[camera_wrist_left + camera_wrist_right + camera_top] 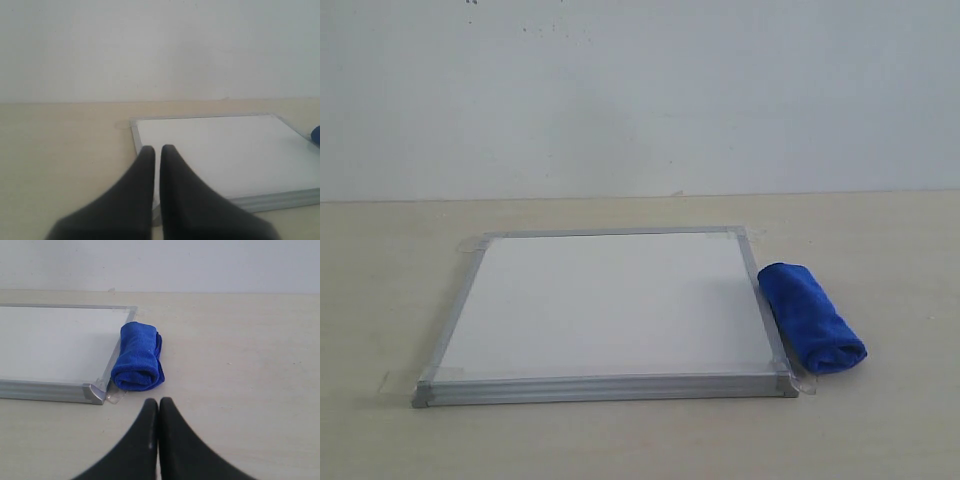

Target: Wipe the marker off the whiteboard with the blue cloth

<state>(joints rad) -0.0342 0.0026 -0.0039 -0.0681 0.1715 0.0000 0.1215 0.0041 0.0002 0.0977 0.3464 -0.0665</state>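
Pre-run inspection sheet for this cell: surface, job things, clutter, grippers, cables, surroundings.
Surface: beige table, flat.
Job's things: whiteboard lies flat with its corners taped; no marker line shows on it in any view. The blue cloth is rolled and lies beside the board's right frame.
Clutter: nothing seen.
Grippers: left gripper and right gripper have their fingers together and hold nothing.
Cables: nothing seen.
Surroundings: plain white wall.

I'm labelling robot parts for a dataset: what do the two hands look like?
Both the left hand and right hand show two plain black fingers, smooth and matte, broad at the base and curving to narrow rounded tips. No cables, markings or arm links are visible.
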